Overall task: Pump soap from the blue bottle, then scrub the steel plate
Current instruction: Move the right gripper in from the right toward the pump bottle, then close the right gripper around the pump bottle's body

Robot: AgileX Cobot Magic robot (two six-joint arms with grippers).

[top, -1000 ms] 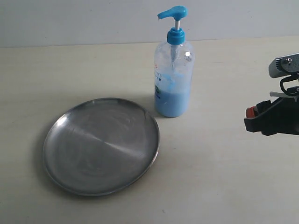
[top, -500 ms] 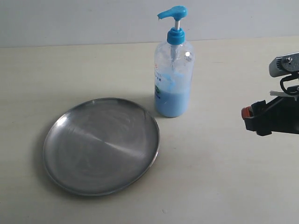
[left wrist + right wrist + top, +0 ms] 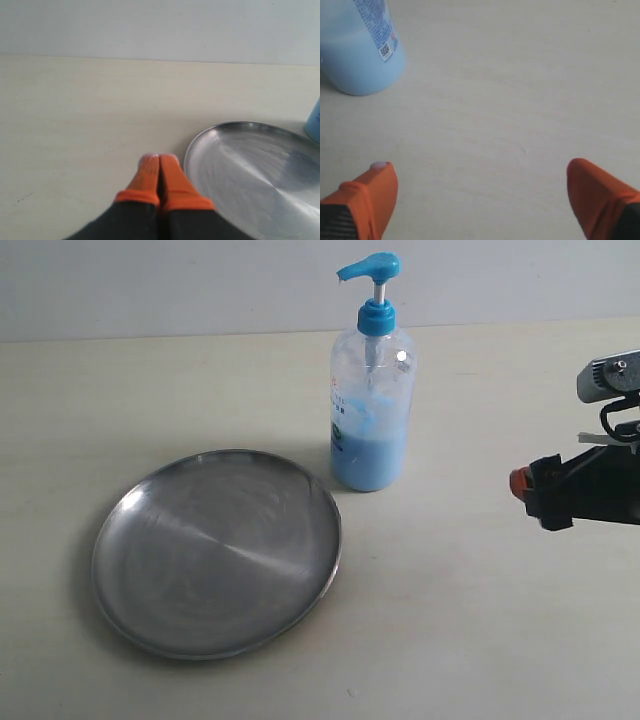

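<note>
The blue bottle [image 3: 370, 390] stands upright at the table's back middle, its pump head raised and light blue soap [image 3: 368, 462] filling its lower part. In front of it and to the left lies the steel plate [image 3: 218, 550], with nothing on it. My right gripper [image 3: 522, 483] hovers at the right edge, well apart from the bottle. The right wrist view shows this gripper [image 3: 480, 172] open wide over bare table, the bottle [image 3: 362, 55] ahead of it. My left gripper [image 3: 159, 160] is shut and empty, held high above the table, short of the plate. The exterior view does not show the left gripper.
A pale wooden table [image 3: 480, 620] runs back to a light wall [image 3: 150, 285]. A sliver of the bottle [image 3: 315, 122] shows beyond the plate in the left wrist view.
The right gripper has stayed in place, but its jaws have spread wider. The bottle and plate have not moved.
</note>
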